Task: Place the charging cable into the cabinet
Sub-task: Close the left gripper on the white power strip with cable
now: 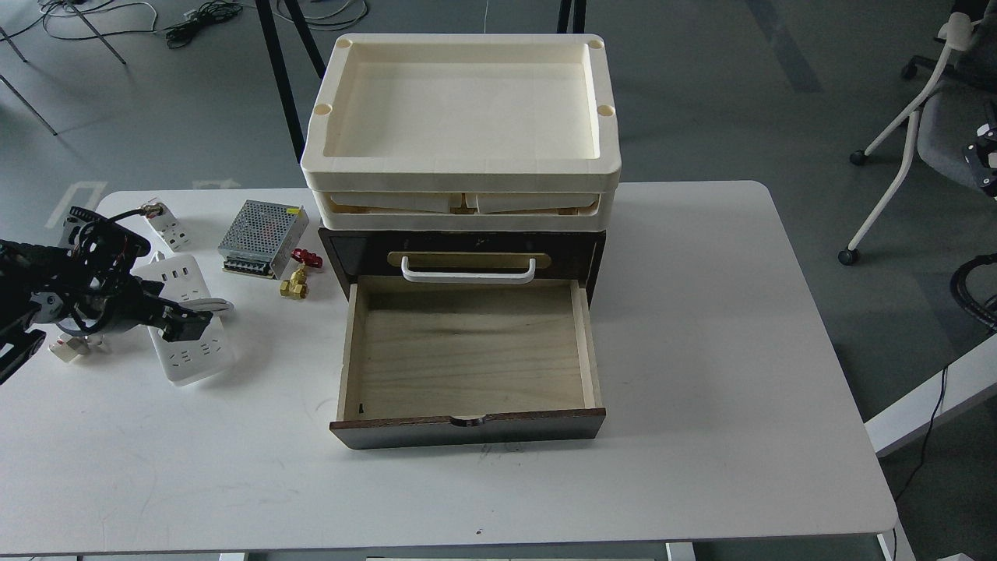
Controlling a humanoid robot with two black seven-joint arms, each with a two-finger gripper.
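The charging cable, a white power strip (pixel 196 360), lies flat on the white table (pixel 701 351) at the left, its USB end pointing away and its cord at its right side. My left gripper (pixel 187 321) hangs low over the strip's middle and covers it; its dark fingers cannot be told apart. The dark brown cabinet (pixel 358 257) stands mid-table with its lower drawer (pixel 467 351) pulled out, its pale wood inside bare. Only a small dark piece of my right arm (pixel 985 148) shows at the right edge.
Cream trays (pixel 459 167) are stacked on the cabinet. Left of the cabinet lie a silver mesh box (pixel 261 227), a brass valve with a red handle (pixel 297 279) and a small white block with a red switch (pixel 167 226). A small white connector (pixel 68 344) lies under my left arm.
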